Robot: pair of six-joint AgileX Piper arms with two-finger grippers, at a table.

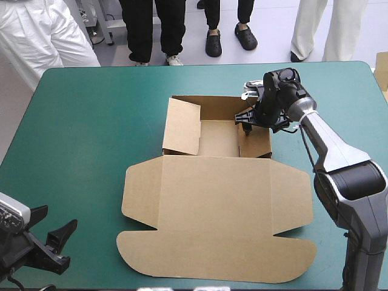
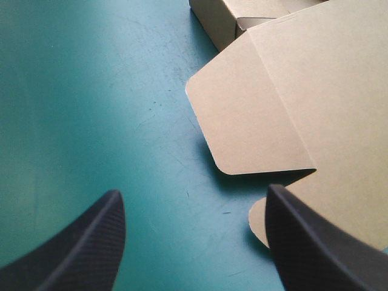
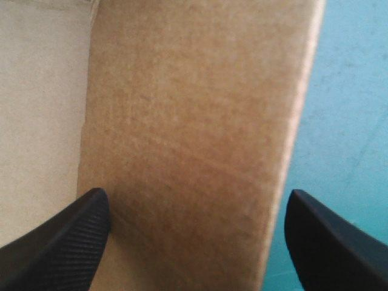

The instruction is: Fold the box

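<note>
The brown box (image 1: 212, 206) lies mid-table with its lid and side flaps flat toward the near edge. At the far end its tray (image 1: 217, 137) has a raised back wall, and the left flap (image 1: 182, 127) leans inward. My right gripper (image 1: 250, 121) is open and points down over the tray's right wall (image 1: 256, 140). In the right wrist view that wall (image 3: 194, 121) fills the space between the spread fingers of the right gripper (image 3: 197, 193). My left gripper (image 1: 57, 242) is open near the table's near-left corner, off the box. Ahead of the left gripper (image 2: 194, 193) lies a rounded lid flap (image 2: 254, 115).
Bare teal-green cover (image 1: 79, 139) stretches left of the box and also shows beside the right wall (image 3: 351, 121). A pale brown edge (image 1: 382, 70) shows at the table's far right corner.
</note>
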